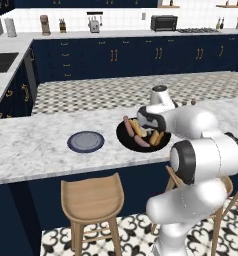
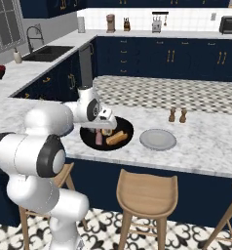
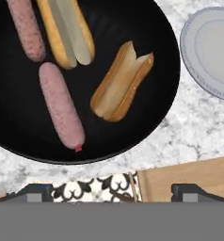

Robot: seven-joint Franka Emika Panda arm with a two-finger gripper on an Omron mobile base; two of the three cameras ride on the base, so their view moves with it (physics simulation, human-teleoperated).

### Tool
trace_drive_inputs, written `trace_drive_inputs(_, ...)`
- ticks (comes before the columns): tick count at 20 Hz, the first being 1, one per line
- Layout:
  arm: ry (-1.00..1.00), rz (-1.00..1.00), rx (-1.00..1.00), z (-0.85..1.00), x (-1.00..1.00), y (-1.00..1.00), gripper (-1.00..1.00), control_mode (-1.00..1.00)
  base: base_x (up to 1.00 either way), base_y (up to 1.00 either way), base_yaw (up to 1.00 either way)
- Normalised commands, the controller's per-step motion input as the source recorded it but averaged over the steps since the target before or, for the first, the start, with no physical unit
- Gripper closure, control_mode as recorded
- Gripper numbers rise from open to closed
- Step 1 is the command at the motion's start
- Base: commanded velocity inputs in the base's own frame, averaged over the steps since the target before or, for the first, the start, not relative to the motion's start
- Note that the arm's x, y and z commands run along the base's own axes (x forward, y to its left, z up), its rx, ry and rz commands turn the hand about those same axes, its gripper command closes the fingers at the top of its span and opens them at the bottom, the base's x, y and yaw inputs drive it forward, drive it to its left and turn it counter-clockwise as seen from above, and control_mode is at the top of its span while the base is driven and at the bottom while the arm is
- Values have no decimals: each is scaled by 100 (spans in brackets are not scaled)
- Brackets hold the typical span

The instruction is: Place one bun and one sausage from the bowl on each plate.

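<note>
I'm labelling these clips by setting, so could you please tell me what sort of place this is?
A rendered home kitchen, it seems: navy cabinets under marble counters, a sink with a tap, a toaster oven, and wooden stools at the counter where the bowl of buns and sausages sits.

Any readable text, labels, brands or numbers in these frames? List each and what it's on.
None readable.
The black bowl, its buns and sausages carry no print.
Both plates, blue-grey and pale grey, are unmarked.
The toaster oven on the back counter is too small to show any label.
</note>
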Motion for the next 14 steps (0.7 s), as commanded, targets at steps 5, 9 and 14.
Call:
trace_drive_inputs(5, 0, -15, -1, -60, 55, -34, -100, -100, 0, 0, 0)
trace_drive_inputs(9, 0, -16, 0, -43, 60, -28, -100, -100, 0, 0, 0)
trace_drive_inputs(14, 0, -10, 0, -32, 61, -5, -100, -100, 0, 0, 0)
